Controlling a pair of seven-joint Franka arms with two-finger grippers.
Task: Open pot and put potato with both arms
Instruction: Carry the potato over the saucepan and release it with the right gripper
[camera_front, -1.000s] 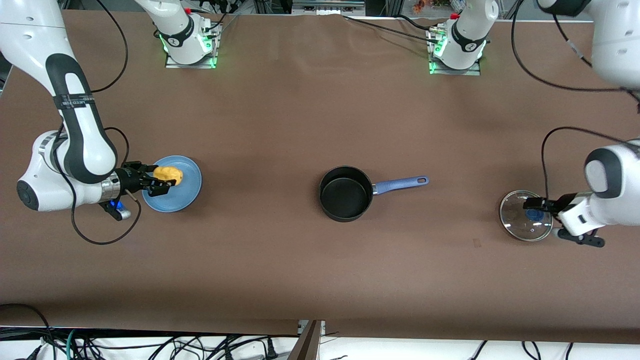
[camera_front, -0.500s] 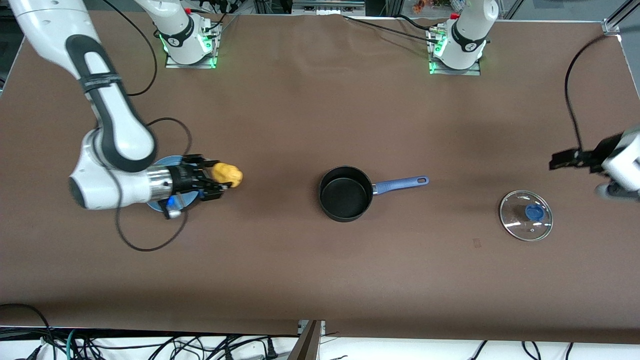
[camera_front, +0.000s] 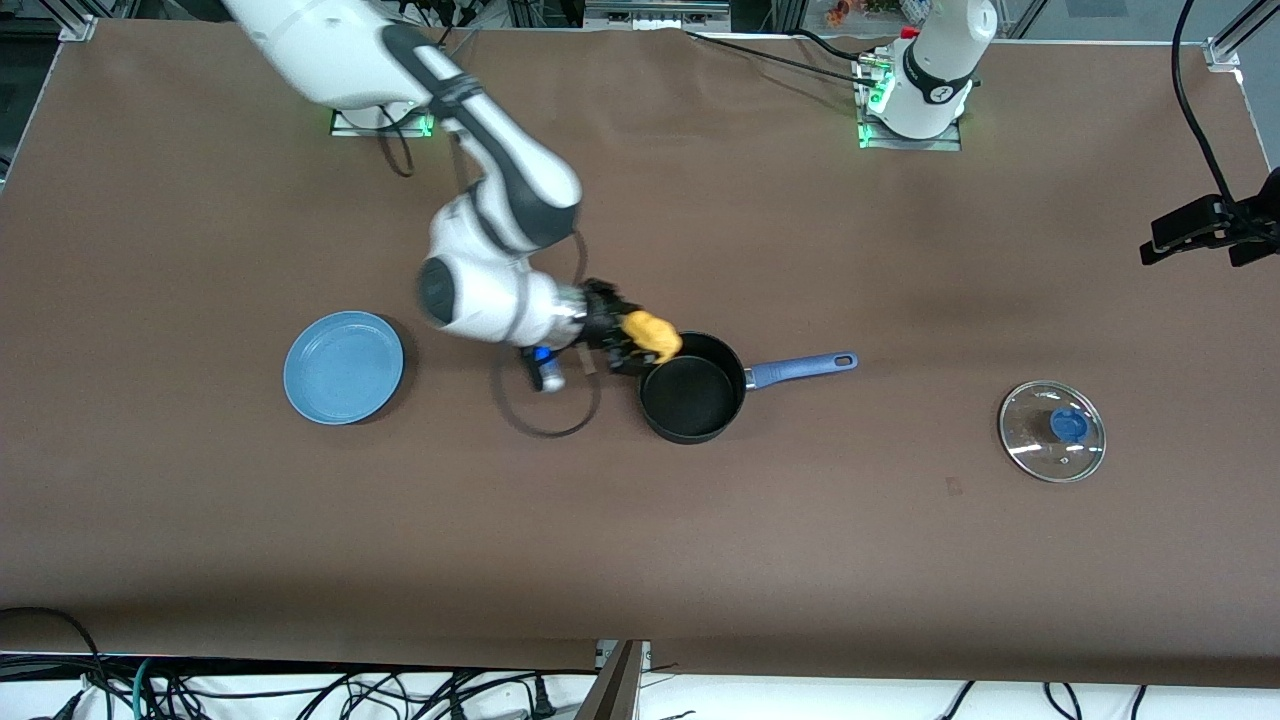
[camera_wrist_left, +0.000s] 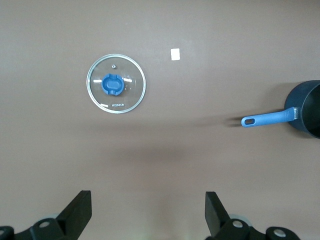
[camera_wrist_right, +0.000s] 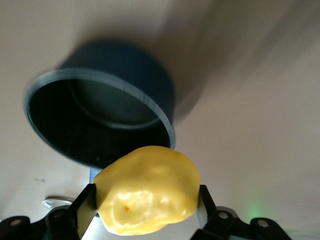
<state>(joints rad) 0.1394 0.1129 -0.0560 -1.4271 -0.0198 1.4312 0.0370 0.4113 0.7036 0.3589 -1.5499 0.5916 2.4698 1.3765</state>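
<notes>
The pot (camera_front: 692, 400) stands upright and uncovered near the middle of the table (camera_front: 640, 560), its one long blue handle (camera_front: 800, 369) lying flat and pointing toward the left arm's end of the table, tilted slightly away from the front camera; the hole is at the handle's outer tip. There is one pot, one potato (camera_front: 652, 336), one glass lid (camera_front: 1052, 431) with a blue knob, and one blue plate (camera_front: 343, 367). The lid lies flat on the table toward the left arm's end, well apart from the pot. The plate sits toward the right arm's end, with nothing on it. The right arm (camera_front: 480, 170) reaches out from its base, bends down at the elbow and turns its wrist slanting down, so the right gripper (camera_front: 640, 342) points toward the pot. Its fingers are clamped on the potato from both sides, and the potato hangs over the pot's rim on the side facing the plate; in the right wrist view the potato (camera_wrist_right: 147, 197) fills the space between the fingers with the pot's (camera_wrist_right: 100, 120) mouth above it. The left gripper (camera_front: 1205, 230) is raised over the table edge at the left arm's end, and its fingers (camera_wrist_left: 75, 215) stand wide apart with nothing between them.
</notes>
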